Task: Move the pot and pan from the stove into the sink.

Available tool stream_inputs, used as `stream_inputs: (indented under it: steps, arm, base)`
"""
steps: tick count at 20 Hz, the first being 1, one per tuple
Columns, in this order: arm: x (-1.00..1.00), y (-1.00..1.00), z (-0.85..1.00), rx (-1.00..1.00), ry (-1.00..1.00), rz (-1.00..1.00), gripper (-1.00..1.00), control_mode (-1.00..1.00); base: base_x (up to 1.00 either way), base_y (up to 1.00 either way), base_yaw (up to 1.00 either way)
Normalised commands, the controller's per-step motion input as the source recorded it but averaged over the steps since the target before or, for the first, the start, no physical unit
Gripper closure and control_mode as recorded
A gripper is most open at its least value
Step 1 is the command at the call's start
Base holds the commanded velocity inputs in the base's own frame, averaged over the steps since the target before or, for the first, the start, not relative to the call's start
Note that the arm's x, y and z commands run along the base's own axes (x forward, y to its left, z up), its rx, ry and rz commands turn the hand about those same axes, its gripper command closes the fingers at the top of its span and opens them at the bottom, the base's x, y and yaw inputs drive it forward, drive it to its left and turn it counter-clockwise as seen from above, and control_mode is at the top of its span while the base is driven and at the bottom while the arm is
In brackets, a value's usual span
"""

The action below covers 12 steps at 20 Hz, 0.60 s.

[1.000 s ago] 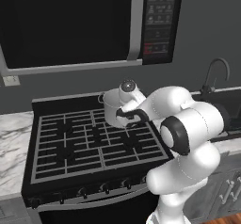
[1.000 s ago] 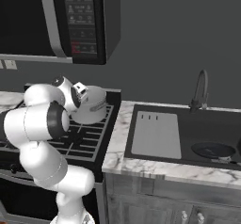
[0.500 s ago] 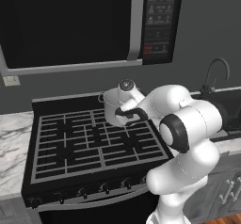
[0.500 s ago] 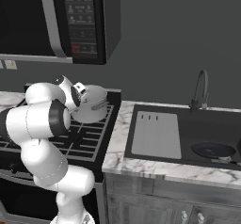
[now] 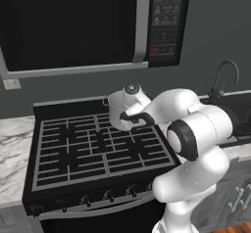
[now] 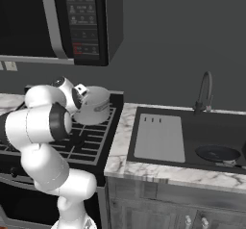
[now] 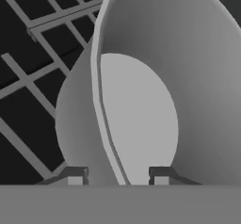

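Two small dark fingertips (image 7: 75, 175) stand one on each side of the pot's (image 5: 119, 111) rim in the hand view, one outside the wall and the other inside over its pale floor, so the end effector (image 7: 117, 176) straddles that rim with its jaws drawn close; whether they actually press the metal cannot be told. The pot, silvery and cylindrical with a small side handle, sits on the grey grates at the back right of the stove (image 5: 93, 151), under the dark microwave (image 5: 88, 24) mounted on the wall. In the left base view the white arm curls up from the lower right and the hand (image 5: 133, 96) comes down onto the pot's right side. From the right base view the pot (image 6: 96, 105) shows near the stove's (image 6: 93, 141) rear corner, just beside the marble tabletop (image 6: 120, 146) that runs on toward the sink (image 6: 216, 132). The pan (image 6: 217, 153), shallow and dark, lies inside the dark basin at the right, well apart from the pot. A flat grey drainboard panel (image 6: 160, 137) lies left of the basin, and the dark arched faucet (image 6: 205, 91) rises behind it.
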Motion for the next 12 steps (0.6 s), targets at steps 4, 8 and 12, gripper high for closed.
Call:
stream_inputs:
  steps: [4, 8, 12]
  arm:
    - [-0.22, 0.0, 0.19, 0.0, 0.0, 0.0, 1.0, -1.0]
    - [-0.28, 0.0, 0.28, 0.0, 0.0, 0.0, 1.0, -1.0]
    - [-0.36, 0.0, 0.38, 0.0, 0.01, 0.0, 1.0, -1.0]
  base:
    - [0.0, 0.0, 0.0]
    - [0.0, 0.0, 0.0]
    - [0.0, 0.0, 0.0]
